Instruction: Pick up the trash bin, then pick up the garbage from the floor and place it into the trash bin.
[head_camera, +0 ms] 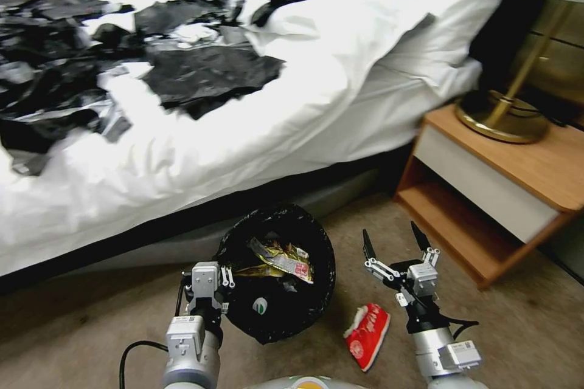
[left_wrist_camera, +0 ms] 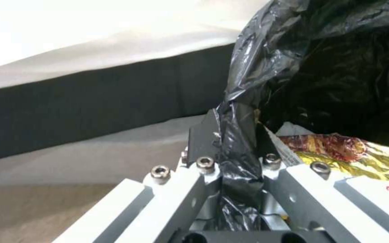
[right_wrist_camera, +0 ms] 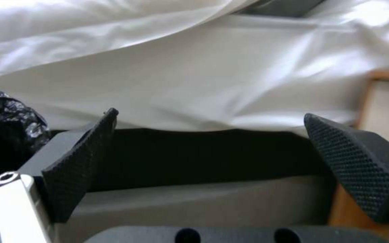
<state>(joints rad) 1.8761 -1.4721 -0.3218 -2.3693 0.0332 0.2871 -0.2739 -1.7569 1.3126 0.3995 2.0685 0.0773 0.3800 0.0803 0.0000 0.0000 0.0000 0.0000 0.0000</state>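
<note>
A bedroom, likely a hotel room. A bed (head_camera: 255,127) with white sheets and pillows (head_camera: 389,18) fills the far side, strewn with black plastic sheets (head_camera: 201,76). To the right stands a wooden nightstand (head_camera: 517,188) bearing a brass lamp (head_camera: 511,109). The floor is beige carpet (head_camera: 79,328).

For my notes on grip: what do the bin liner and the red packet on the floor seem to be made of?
Bin liner: thin black plastic film, glossy and crinkled, pinched by the left gripper.
Red packet: probably smooth printed plastic or coated paper, with a white edge; it lies beside the open right gripper.
</note>
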